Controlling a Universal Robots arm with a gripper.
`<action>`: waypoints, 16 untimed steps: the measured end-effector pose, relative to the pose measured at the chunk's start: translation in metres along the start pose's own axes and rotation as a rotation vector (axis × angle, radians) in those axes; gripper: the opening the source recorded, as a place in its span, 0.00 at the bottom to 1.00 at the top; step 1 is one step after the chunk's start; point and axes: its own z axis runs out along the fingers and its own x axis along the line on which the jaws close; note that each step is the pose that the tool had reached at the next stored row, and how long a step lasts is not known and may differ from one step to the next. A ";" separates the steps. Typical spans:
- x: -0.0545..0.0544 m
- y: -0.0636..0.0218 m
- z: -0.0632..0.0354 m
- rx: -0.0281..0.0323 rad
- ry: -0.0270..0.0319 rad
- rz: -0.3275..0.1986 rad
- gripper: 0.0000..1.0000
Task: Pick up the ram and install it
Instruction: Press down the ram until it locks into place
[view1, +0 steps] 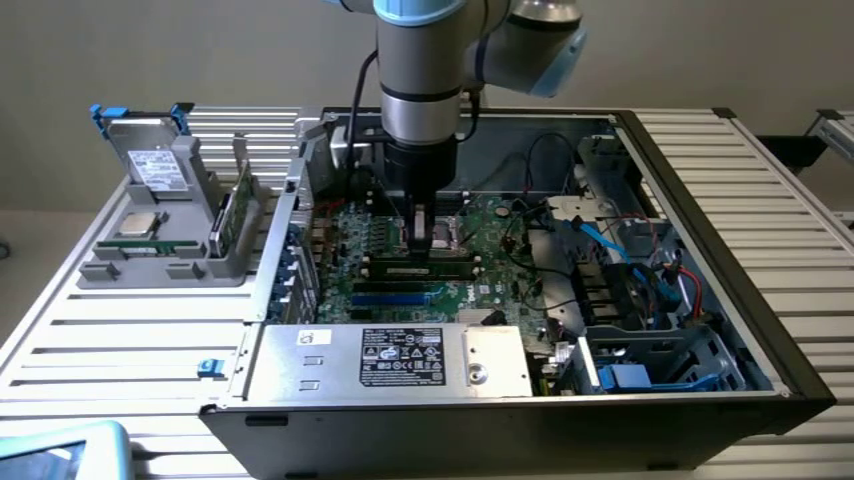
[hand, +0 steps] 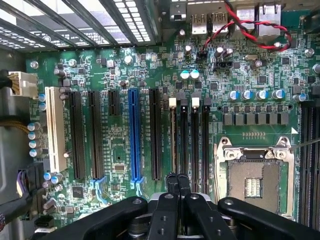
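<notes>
End effector (hand: 177, 181) — fingers together — downward

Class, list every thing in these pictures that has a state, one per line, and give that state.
Gripper: shut, fingers together, down over the memory slots.
Ram: lying along a slot on the motherboard, under the gripper.
Computer case: side panel off, inside exposed.
Processor socket: empty, frame around it.
Blue slot: empty.
White slot: empty.
Processor chip: resting in the grey holder beside the case.

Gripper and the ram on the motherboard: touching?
Cannot tell. In the exterior view the shut gripper stands right over the ram, but neither contact nor a gap shows plainly.
</notes>
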 end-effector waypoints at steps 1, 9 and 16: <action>0.000 0.0002 0.0009 0.0002 0.0001 0.000 0.11; 0.000 0.0011 0.0047 0.0014 0.0001 0.000 0.11; 0.000 0.0016 0.0057 0.0100 -0.0004 0.001 0.11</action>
